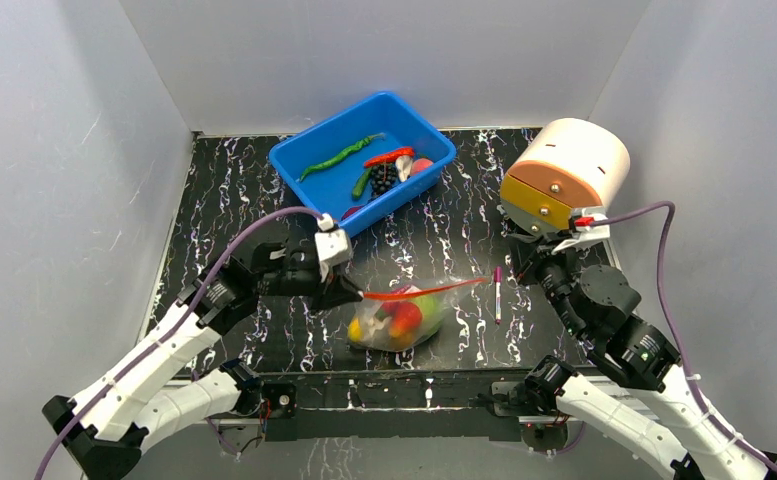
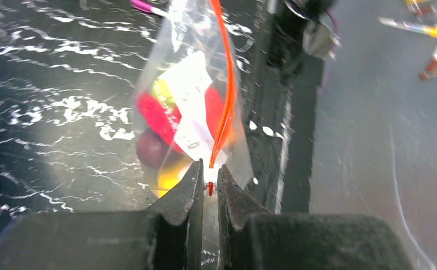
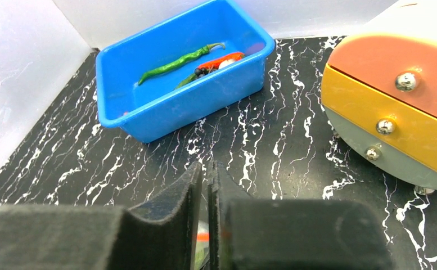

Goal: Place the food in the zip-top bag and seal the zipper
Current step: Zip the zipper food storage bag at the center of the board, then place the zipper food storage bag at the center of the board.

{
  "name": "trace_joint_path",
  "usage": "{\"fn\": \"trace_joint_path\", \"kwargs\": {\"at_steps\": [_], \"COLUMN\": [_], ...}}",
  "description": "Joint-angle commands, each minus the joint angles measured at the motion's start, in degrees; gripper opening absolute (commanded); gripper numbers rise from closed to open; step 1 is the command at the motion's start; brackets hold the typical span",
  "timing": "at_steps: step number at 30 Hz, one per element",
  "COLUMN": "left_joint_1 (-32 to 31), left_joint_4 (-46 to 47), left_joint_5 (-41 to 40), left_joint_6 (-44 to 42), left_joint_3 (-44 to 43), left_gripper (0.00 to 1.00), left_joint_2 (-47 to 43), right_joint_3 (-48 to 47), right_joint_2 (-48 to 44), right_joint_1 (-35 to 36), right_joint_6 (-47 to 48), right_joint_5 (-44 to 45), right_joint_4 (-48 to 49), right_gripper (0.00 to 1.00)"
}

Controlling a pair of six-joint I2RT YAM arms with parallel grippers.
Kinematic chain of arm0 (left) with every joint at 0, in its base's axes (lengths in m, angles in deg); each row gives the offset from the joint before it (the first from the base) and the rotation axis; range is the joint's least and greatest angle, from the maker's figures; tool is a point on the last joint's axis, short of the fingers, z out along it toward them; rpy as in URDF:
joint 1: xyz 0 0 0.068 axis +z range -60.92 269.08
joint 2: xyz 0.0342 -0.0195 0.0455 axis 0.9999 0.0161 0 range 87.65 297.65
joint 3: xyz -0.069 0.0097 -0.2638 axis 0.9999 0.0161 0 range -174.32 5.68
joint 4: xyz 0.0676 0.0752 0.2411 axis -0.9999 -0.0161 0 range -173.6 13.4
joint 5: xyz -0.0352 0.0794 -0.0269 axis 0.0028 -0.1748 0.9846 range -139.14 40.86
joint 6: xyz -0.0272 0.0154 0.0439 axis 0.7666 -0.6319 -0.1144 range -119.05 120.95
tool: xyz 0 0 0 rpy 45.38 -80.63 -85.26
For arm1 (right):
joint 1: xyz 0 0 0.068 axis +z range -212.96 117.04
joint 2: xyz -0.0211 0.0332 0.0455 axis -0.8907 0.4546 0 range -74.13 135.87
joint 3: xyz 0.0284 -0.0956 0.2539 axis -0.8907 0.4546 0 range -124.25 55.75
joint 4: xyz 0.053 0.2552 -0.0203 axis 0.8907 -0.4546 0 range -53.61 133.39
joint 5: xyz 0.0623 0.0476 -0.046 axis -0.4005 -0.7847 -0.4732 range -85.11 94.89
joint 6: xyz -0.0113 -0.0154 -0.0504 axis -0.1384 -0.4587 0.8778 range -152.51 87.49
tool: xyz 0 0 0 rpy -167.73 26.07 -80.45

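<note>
Basically the left claw (image 2: 209,167) is pinched tight on the near end of the zipper (image 2: 227,95), right at its white tip. The zip-top bag (image 2: 182,34) hangs from that claw over the surface (image 1: 224,200) close to the near edge, w/ the food (image 2: 157,112) already inside. More toy veg sits in the blue tub (image 3: 165,112), well apart.

The right claw (image 3: 206,169) hangs near the zipper's far end w/ jaws all but closed. There's a reddish glimpse low in the gap, but can't tell if it grips anything.

Risks, IMO:
- The grip is on a thin, slick strip, so any sideways tug could pop it out of the pads.
- Can't tell if the mouth is pressed shut along its full length. If part is open, lifting or tilting could spill pieces.
- If only one end is anchored, a pull drags the whole bag instead of sealing it, poss. toward the near edge.
- The pen (image 1: 498,295) lies just beside the zipper's far end, so a right-side move could knock it.
</note>
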Motion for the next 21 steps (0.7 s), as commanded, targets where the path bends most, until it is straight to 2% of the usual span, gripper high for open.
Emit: {"fn": "trace_joint_path", "kwargs": {"at_steps": [1, 6, 10, 13, 18, 21], "left_joint_1": [0.2, 0.3, 0.4, 0.5, 0.5, 0.5], "left_joint_4": [9.9, 8.4, 8.6, 8.9, 8.0, 8.1], "left_joint_5": [-16.2, -38.0, -46.8, -51.3, -54.6, -55.2], "left_joint_6": [11.5, 17.4, 19.9, 22.0, 24.4, 24.4], "left_joint_3": [-0.2, -2.0, -0.6, 0.8, 0.4, -0.2], "left_gripper": [0.0, 0.0, 0.02, 0.12, 0.47, 0.53], "left_joint_2": [3.3, 9.9, 13.2, 14.0, 13.6, 12.0], "right_joint_3": [-1.0, 0.1, 0.9, 1.8, 3.8, 3.4], "right_joint_2": [2.4, 3.5, 2.8, 2.1, 2.8, 4.8], "right_joint_1": [0.0, 0.0, -0.1, -0.1, 0.0, 0.0], "right_joint_6": [0.0, -0.2, 0.0, -0.1, -0.8, -2.3], "right_joint_5": [-2.1, -4.0, -3.6, -3.4, -2.9, -2.5], "right_joint_4": [4.7, 5.3, 5.5, 6.1, 6.5, 5.8], "right_gripper": [0.13, 0.26, 0.34, 0.41, 0.59, 0.72]}}
